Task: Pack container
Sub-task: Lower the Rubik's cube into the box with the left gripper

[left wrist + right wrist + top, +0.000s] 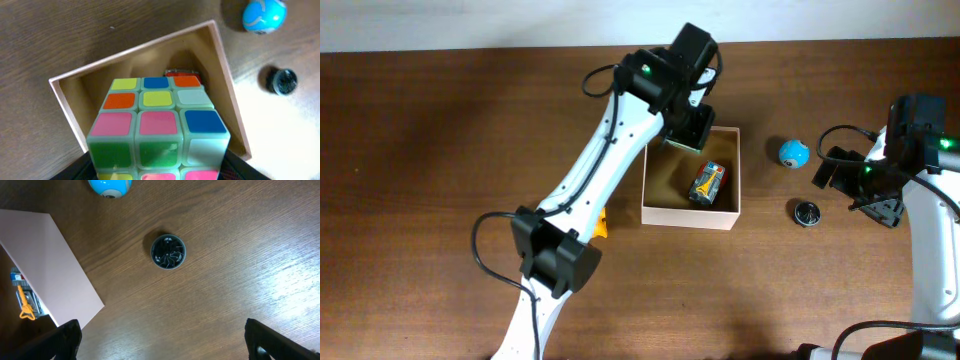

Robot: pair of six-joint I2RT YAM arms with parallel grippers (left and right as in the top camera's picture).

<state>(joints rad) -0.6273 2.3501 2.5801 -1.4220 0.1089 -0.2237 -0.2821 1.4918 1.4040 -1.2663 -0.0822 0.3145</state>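
Note:
The container [728,186] is a square shallow cardboard box with pale walls, at the table's middle; it also shows in the left wrist view [227,95] and the right wrist view [45,265]. A small yellow and red toy [707,183] lies inside it. My left gripper [688,128] is shut on a colourful puzzle cube [159,127] and holds it above the box's far left corner. My right gripper [162,335] is open and empty, over bare table to the right of the box.
A blue ball [794,153] and a small black round disc [806,212] lie on the table right of the box. A yellow object [602,222] lies left of the box, partly under my left arm.

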